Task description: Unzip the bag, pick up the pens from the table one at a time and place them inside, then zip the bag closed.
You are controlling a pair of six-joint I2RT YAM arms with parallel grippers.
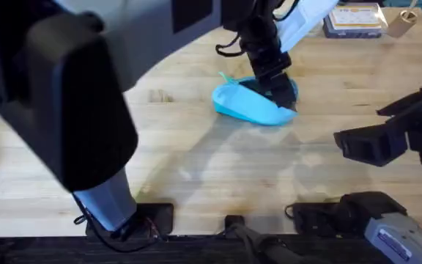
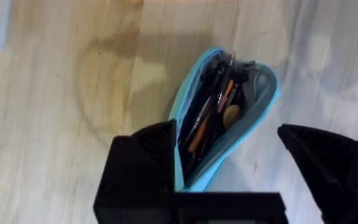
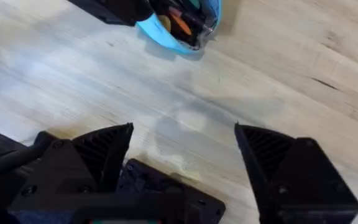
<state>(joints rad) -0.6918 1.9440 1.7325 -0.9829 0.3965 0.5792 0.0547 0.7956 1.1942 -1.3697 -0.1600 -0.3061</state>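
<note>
left gripper (image 2: 229, 180) spread wide over gaping pencil pouch (image 1: 249, 105), empty; pens (image 2: 205, 121) inside. right gripper (image 3: 185, 168) open, idle. risk: zipper snags unbraced fabric, pouch drags.

The worktop (image 1: 196, 158) is showing pale, matt butcher-block wood with visible plank grain and faint darker staining. The bag (image 1: 249, 105) is appearing as soft, light blue cloth, lying slack and gaping to reveal a dark fabric lining and a thin metal zipper pull. The pens (image 2: 211, 109) inside are looking like smooth plastic. The left end effector (image 2: 229, 180) and right end effector (image 3: 182, 155) are presenting matt black plastic, ribbed on the inner faces.
</note>
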